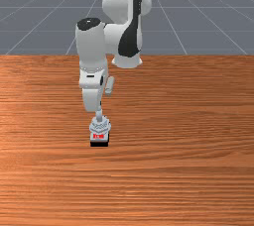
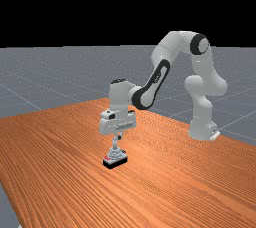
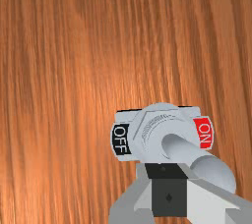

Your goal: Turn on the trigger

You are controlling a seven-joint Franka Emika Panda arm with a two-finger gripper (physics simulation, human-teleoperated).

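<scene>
The worktop runs out around the trigger, its edges well apart from it, so a short sideways push should have room. The arm reaches over; its end effector looks closed on itself, holding nothing. Below it, the trigger sits on the wood. It looks firm and metallic, with smooth sides that could slip; better pushed near the rounded tip than gripped. The lever is just beside the fingers and should swing stiffly toward the red ON.
</scene>
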